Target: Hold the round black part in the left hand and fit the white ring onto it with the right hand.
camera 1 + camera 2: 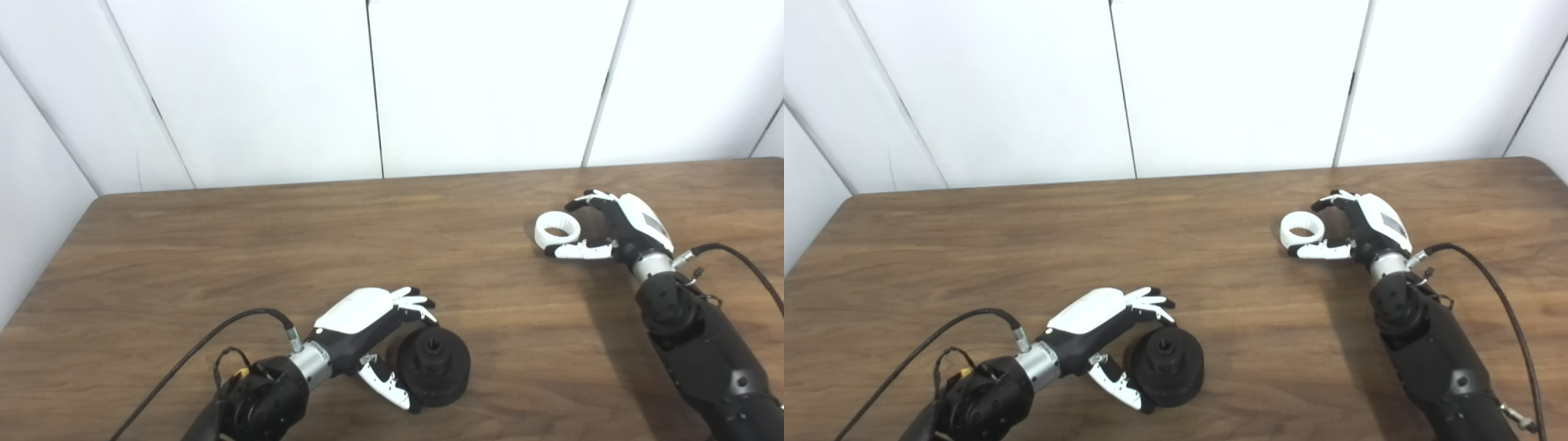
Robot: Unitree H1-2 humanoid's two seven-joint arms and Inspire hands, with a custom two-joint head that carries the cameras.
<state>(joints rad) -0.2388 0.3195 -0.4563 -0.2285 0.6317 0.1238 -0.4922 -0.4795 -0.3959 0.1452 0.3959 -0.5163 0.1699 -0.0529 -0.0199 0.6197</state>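
Early in the job, our left hand (373, 334) cups the black part (433, 365), fingers curled around it on the surface (343, 245), while far to its right our spread right hand (603, 226) brackets the ring (557, 228), neither lifted, fitting ahead.

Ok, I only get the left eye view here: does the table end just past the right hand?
Observer: No. The right eye view shows the table reaching a rounded far right corner, well beyond the right hand.
Operator: And what is the black line leaving my picture at the right edge?
Observer: A cable from the wrist. It curves out over the table, then runs down to the bottom edge beside the right arm.
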